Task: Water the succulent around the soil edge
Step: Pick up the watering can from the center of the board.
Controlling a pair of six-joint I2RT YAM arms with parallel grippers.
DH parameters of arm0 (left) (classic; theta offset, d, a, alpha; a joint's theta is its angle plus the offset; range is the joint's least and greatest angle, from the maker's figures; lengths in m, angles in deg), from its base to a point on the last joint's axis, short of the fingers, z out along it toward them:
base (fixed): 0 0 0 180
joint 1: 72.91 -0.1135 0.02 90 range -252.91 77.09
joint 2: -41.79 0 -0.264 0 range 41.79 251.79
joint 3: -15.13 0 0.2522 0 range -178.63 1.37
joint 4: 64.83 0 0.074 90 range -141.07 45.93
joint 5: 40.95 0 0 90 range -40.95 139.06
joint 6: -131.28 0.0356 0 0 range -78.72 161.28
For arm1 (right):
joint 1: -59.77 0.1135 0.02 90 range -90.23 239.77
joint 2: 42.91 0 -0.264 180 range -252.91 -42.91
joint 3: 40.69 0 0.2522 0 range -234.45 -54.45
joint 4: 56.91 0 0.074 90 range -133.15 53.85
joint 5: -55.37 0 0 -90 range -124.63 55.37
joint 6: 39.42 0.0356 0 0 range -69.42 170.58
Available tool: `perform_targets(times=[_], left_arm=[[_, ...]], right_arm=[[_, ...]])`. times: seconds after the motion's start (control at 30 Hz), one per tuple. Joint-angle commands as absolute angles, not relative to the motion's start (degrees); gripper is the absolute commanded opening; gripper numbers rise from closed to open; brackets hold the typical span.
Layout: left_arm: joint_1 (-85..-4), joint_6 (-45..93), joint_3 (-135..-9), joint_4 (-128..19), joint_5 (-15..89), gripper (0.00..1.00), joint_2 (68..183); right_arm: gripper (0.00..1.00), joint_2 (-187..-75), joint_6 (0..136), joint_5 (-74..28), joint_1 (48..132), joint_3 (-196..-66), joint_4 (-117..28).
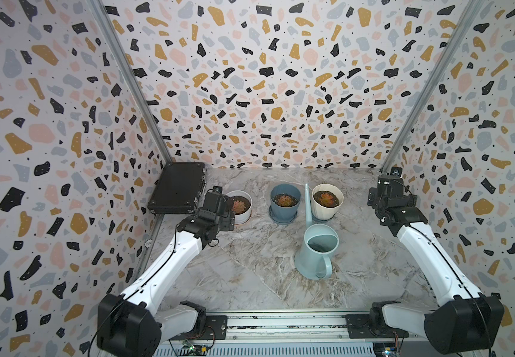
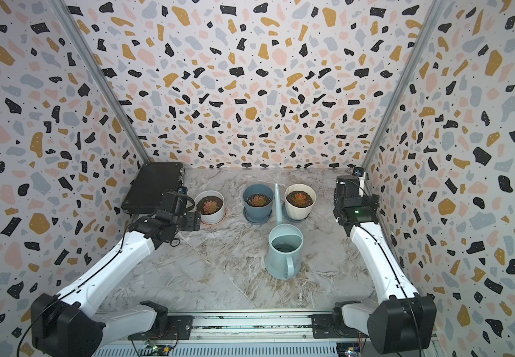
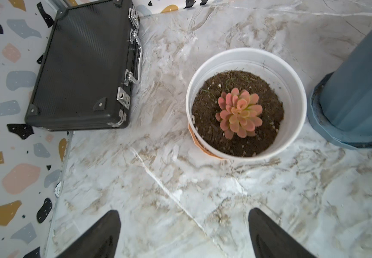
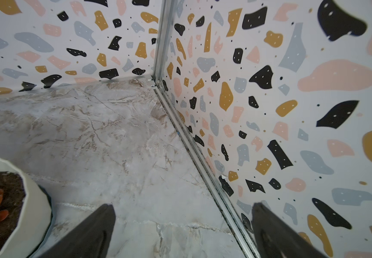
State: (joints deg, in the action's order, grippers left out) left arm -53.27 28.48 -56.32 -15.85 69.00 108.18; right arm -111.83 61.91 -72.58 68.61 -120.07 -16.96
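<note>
The marble tabletop (image 1: 250, 278) fills the lower middle of both top views. A black case (image 1: 177, 188) leans at its upper left corner. Right of centre stands the pale blue watering can (image 1: 316, 250), upright, water inside, spout reaching up between the blue pot (image 1: 284, 202) and the cream pot (image 1: 327, 201). A white pot (image 2: 210, 207) sits left of them; each pot holds a reddish succulent (image 3: 238, 112) in dark soil. The left tool (image 3: 184, 234) hangs beside the white pot, jaws wide, empty. The right tool (image 4: 182, 232) faces the right corner, also wide and empty.
</note>
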Motion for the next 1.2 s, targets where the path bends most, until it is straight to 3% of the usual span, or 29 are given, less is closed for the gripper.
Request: perform_targets(times=[0.0, 0.23, 0.43, 0.63, 0.9, 1.17], left_arm=[[-51.9, 20.3, -58.9, -5.3, 71.7, 0.93, 102.7], [-46.1, 9.9, -58.9, 5.7, 71.2, 0.92, 96.3], [-41.6, 7.7, -55.4, 11.7, 69.9, 0.94, 90.1], [-39.1, 8.1, -53.3, 12.7, 65.2, 0.94, 83.6], [-36.3, 9.6, -51.6, 12.2, 57.6, 0.97, 82.3], [-36.2, 9.1, -51.3, 11.8, 56.7, 1.0, 85.5]], right_arm=[[1.0, -108.7, 66.1, -71.4, 70.4, -124.4, -6.9], [1.0, -99.8, 75.5, -54.9, 70.8, -130.8, 8.8], [0.96, -91.9, 79.7, -39.7, 70.8, -133.0, 22.4], [0.96, -84.2, 81.5, -31.3, 70.8, -130.9, 34.6], [1.0, -77.9, 79.5, -17.8, 70.8, -124.0, 42.6], [1.0, -72.9, 77.0, -8.8, 70.8, -117.9, 43.1]])
